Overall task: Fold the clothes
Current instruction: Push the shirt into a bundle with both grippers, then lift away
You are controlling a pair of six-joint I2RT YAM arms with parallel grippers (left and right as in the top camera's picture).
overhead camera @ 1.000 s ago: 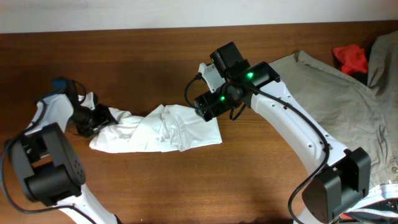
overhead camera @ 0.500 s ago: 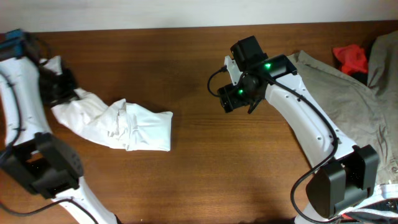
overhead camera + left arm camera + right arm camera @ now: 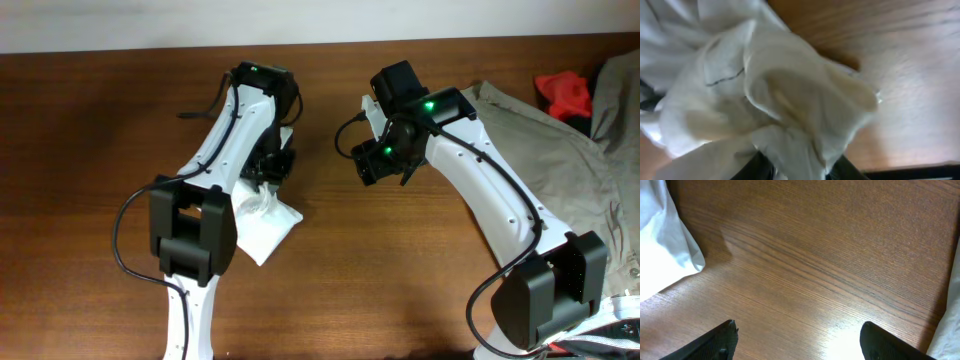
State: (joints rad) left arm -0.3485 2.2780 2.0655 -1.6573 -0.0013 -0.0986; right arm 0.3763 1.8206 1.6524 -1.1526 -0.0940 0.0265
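The white clothes (image 3: 262, 222) lie bunched in a narrow heap left of the table's middle, their upper end lifted. My left gripper (image 3: 270, 165) is shut on that upper end. In the left wrist view the wrinkled white clothes (image 3: 780, 90) fill the left and middle of the frame, pinched between the dark fingers (image 3: 800, 172) at the bottom. My right gripper (image 3: 372, 165) is open and empty, hovering over bare wood to the right of the clothes. In the right wrist view its fingers (image 3: 800, 342) are spread wide, and a corner of the clothes (image 3: 665, 245) shows at the upper left.
A khaki-grey garment (image 3: 540, 140) is spread over the right side of the table, its pale edge at the right wrist view's border (image 3: 951, 325). A small red cloth (image 3: 565, 92) and a dark grey cloth (image 3: 617, 90) lie at the far right corner.
My left arm swung from the far left to the table's middle, dragging the clothes along; they went from a long strip to a bunched heap. The right gripper left the clothes' right end and pulled back.
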